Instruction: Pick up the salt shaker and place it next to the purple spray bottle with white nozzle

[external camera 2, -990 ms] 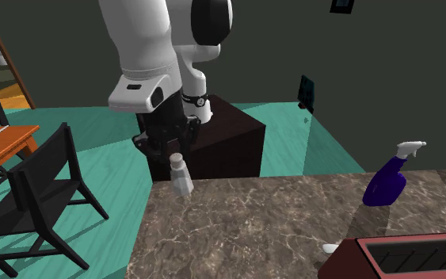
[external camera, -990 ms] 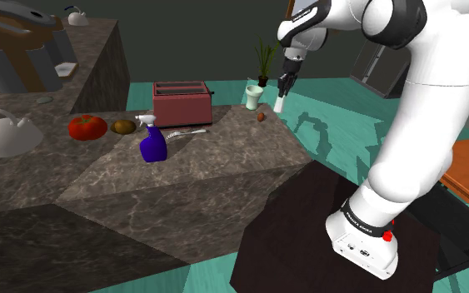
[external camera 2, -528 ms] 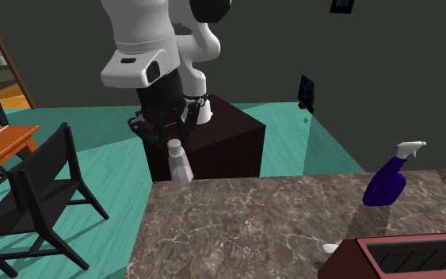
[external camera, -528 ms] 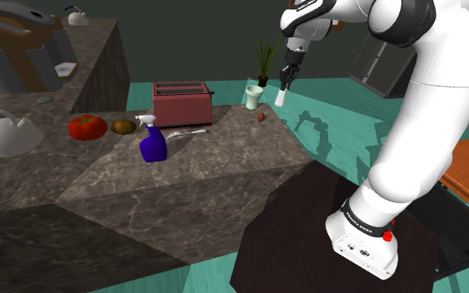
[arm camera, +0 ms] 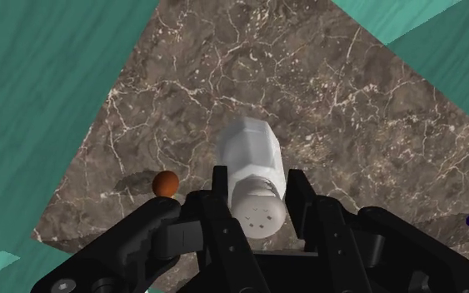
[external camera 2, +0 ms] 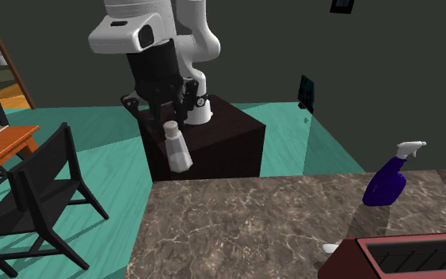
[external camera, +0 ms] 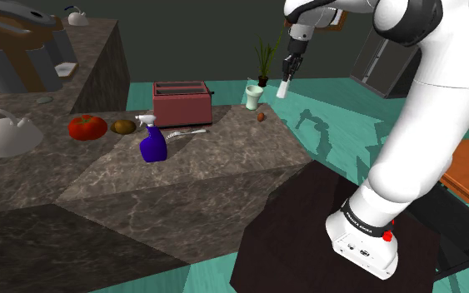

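Two black fingers of the gripper clasp the white salt shaker by its cap end, holding it in the air above the marble counter. Beyond, well apart, the purple spray bottle stands near the red toaster.

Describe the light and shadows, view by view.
Shoulder view: the arm's shadow falls on the teal floor; the counter shows lighter and darker wedges. Second exterior view: salt shaker pale against the dark stand. Wrist view: the small orange ball casts a soft shadow; nothing blurred.
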